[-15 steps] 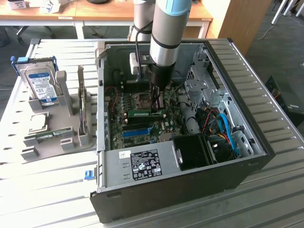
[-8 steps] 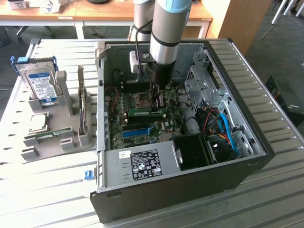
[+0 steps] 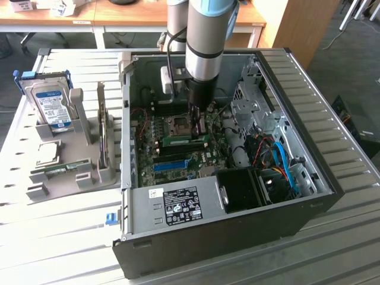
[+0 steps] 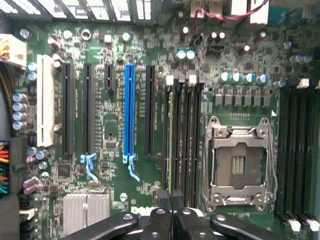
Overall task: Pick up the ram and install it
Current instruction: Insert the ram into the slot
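Observation:
The ram (image 3: 184, 141) is a thin green stick standing on edge in a memory slot of the motherboard, inside the open computer case (image 3: 237, 237). In the wrist view the ram (image 4: 173, 140) shows edge-on as a narrow line between black slots. My gripper (image 3: 199, 127) reaches straight down into the case near one end of the stick. The black fingers (image 4: 164, 207) are pressed together with the stick's top edge running in between them, so my gripper (image 4: 172, 202) is shut on the ram.
An empty processor socket (image 4: 240, 165) lies beside the memory slots, and a blue expansion slot (image 4: 129, 110) on the other side. Drive cages and cables (image 3: 279, 160) crowd the case at the exterior view's right. A grey tray (image 3: 89, 178) outside holds a hard drive (image 3: 50, 104) and another green stick (image 3: 59, 171).

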`<state>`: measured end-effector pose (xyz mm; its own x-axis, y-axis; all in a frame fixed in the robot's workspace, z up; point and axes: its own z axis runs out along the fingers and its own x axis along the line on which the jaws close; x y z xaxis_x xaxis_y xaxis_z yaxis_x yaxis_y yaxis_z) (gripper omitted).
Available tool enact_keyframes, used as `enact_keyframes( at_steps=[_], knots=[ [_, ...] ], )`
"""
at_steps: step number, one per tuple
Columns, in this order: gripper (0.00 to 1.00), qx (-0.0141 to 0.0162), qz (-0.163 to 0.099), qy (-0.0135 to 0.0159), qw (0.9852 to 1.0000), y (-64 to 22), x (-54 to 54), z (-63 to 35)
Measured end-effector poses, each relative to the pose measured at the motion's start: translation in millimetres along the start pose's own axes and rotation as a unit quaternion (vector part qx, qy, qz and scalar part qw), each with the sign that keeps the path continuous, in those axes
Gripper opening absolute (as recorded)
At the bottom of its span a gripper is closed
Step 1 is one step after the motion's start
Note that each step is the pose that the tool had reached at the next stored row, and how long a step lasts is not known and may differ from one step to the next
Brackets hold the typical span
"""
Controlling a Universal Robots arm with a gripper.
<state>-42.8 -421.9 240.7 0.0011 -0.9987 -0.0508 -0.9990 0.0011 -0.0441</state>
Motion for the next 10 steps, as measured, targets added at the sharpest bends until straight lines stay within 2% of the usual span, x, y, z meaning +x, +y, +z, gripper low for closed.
enact_keyframes(
  at_steps=[2,4,8,10],
  knots=[
    [0.12,0.0085,-0.002,-0.0001,1.0000,0.9,0.0,0.0],
    [0.12,0.0132,-0.003,-0.0002,0.9999,1.9,-0.1,0.0],
    [0.12,0.0135,-0.003,-0.0001,0.9999,2.2,0.0,-0.1],
    [0.12,0.0138,-0.003,0.0000,0.9999,5.5,0.0,-0.4]
  ],
)
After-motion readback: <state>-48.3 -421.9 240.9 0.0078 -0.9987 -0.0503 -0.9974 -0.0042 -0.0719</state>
